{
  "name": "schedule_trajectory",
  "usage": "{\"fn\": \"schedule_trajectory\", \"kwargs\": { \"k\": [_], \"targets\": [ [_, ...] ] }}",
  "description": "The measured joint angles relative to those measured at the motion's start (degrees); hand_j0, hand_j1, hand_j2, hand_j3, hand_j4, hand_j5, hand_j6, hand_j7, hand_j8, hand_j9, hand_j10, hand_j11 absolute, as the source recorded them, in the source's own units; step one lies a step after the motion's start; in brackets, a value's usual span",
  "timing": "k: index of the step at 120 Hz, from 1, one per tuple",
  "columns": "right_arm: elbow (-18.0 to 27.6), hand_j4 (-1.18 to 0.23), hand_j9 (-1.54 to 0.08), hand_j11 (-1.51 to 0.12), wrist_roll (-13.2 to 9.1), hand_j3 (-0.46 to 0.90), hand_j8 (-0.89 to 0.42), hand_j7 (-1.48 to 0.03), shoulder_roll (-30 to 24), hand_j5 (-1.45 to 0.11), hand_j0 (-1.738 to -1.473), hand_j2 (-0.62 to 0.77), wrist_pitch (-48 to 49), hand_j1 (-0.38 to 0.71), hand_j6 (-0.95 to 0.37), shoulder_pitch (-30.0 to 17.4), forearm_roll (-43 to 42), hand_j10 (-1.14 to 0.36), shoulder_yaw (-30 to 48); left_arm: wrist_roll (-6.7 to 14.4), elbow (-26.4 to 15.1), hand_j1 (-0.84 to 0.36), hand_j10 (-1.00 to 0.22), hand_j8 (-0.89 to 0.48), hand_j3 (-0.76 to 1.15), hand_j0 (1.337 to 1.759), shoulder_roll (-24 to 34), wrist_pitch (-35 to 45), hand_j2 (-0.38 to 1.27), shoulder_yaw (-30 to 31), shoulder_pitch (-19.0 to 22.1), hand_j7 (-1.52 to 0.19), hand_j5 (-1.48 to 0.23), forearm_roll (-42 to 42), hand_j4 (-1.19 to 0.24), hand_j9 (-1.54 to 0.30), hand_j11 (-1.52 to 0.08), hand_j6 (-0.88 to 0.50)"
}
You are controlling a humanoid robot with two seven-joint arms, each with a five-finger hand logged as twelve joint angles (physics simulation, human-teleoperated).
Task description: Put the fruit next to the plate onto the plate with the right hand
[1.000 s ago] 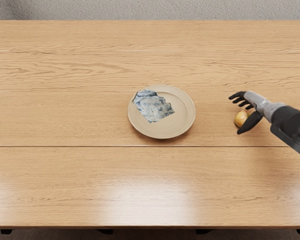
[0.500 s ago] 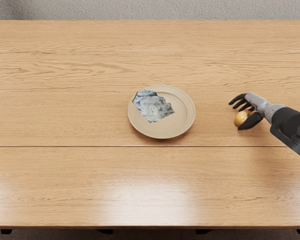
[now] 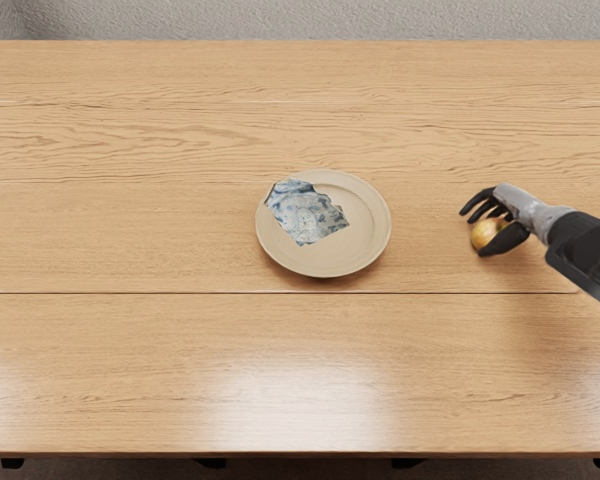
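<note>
Head view: dark fingers (image 3: 479, 207) and thumb of the right hand (image 3: 500, 218) curl around the yellow fruit (image 3: 483, 233), which sits on the table (image 3: 180, 350) well right of the plate (image 3: 365, 255). Grasping looks to be the step in hand; the next move calls for a lift and a carry leftward over the plate. Count: one fruit, one plate, one hand showing.

A tan plate (image 3: 368, 238) is showing a blue-white mottled patch (image 3: 305, 212) on the pale wood-grain table (image 3: 180, 350), a black-and-grey right hand (image 3: 499, 221) cupping a yellow fruit (image 3: 483, 232) right of the plate.
</note>
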Motion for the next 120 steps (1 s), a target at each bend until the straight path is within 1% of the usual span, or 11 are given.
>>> {"fn": "schedule_trajectory", "kwargs": {
  "k": [56,120],
  "targets": [
    [0.8,-0.5,-0.66,-0.66,-0.44,0.0,-0.49,-0.65,-1.3,-0.66,-1.658,0.04,2.9,0.2,-0.5,1.55,0.02,-0.48,1.72,-0.01,0.0,0.34,-0.01,-0.01,0.0,1.658,0.0,0.0,0.0,0.0,0.01,-0.01,-0.01,0.0,-0.01,-0.01,-0.01,-0.01],
    [4.13,-0.5,-0.65,-0.65,-0.79,0.0,-0.49,-0.65,-1.1,-0.66,-1.658,0.05,3.25,0.2,-0.5,4.19,0.17,-0.48,2.23,0.01,0.0,0.34,-0.01,-0.01,0.0,1.658,0.0,0.0,0.0,0.0,0.02,-0.01,-0.01,0.0,-0.01,-0.01,-0.01,-0.01]
  ]
}}
